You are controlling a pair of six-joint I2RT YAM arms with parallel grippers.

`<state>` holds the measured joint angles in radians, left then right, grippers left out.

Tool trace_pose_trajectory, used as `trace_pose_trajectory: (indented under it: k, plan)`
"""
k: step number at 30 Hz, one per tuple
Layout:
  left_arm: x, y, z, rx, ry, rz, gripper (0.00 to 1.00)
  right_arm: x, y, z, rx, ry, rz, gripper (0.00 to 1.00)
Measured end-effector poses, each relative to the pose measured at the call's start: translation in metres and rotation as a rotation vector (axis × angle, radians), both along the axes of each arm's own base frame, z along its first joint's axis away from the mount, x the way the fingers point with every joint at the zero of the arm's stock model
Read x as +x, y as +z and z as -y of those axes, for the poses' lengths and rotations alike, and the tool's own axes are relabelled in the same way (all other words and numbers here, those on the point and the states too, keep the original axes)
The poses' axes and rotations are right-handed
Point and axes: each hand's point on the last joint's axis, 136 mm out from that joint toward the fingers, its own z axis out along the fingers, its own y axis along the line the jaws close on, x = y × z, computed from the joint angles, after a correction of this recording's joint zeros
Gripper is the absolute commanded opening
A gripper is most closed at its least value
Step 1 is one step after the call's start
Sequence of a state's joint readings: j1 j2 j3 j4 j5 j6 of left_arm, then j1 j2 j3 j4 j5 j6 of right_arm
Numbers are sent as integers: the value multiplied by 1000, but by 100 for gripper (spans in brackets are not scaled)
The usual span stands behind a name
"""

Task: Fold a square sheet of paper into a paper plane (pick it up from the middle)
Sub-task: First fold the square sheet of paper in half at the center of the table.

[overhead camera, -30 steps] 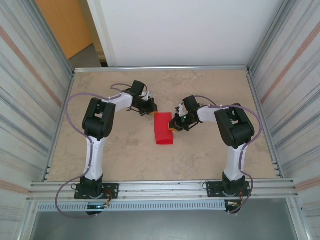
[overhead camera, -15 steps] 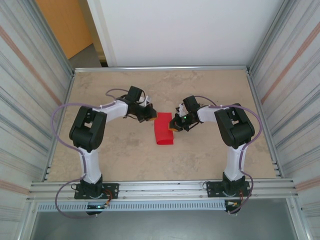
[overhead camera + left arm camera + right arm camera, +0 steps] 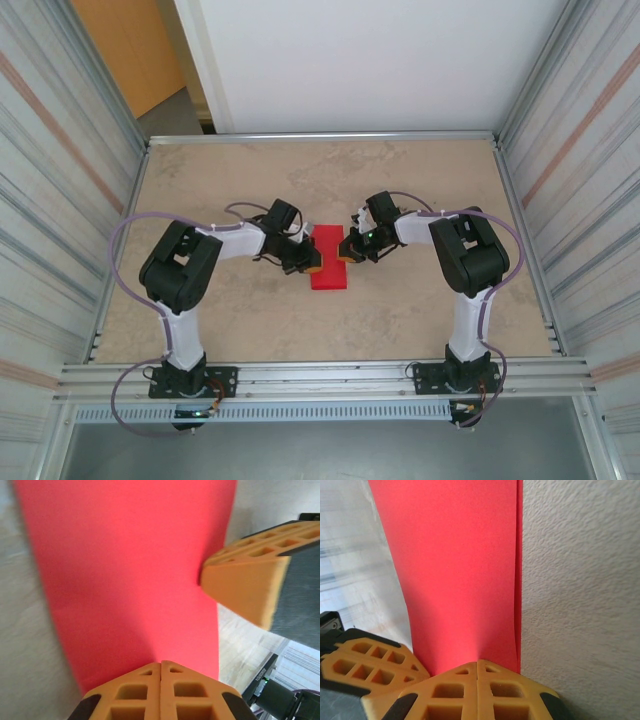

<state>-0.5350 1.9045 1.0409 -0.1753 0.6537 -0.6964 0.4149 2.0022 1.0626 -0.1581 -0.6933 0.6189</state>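
paper: I've got the red sheet of paper (image 3: 329,258) at the centre of the overhead frame, flat on the counter (image 3: 420,180). It reads as an upright rectangle, taller than wide.
paper layers: the right wrist view shows a second layer's edge running down the sheet's right side, so it's doubled over there. I can't tell the layer count overall.
left gripper (image 3: 312,267): clenched, fingers flush together, nothing between them that I can see.
left position: at the sheet's lower left edge in the overhead frame. In its own wrist view the joined tips sit bottom centre, right at the sheet's near edge.
right gripper (image 3: 346,254): clenched too, fingers flush, nothing pinched that I can see.
right position: at the sheet's right edge, about mid-height in the overhead frame. In its own wrist view the tips sit bottom centre against the sheet's near edge.
cross views: the left wrist view has the right gripper's orange tip meeting the sheet's edge at right of frame. The right wrist view has the left gripper's fingers at lower left.
layout: the grippers face each other, with the paper between them.
contact: I can't tell whether the tips press on the paper or only meet its edge.
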Motion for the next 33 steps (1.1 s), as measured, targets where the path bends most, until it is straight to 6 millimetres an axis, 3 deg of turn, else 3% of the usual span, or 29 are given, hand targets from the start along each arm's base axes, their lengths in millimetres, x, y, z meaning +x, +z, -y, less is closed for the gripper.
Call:
trace_pose_trajectory:
  k: [4,12,15,18,23,27,33]
  plan:
    - [-1,-9,-13,-5,24,-16,0,0,0,0,0,0,0,0]
    - [-5,1,-55,44,94,-11,0,0,0,0,0,1,2,0]
    - [-4,17,-49,22,83,29,0,0,0,0,0,2,1,0]
    - [-6,24,-29,-1,46,48,0,0,0,0,0,2,1,0]
    - [-18,11,5,-17,-30,30,0,0,0,0,0,1,1,0]
    - [-27,-4,3,8,-39,-12,0,0,0,0,0,2,2,0]
    - [-39,-9,-19,30,-38,-11,0,0,0,0,0,1,1,0]
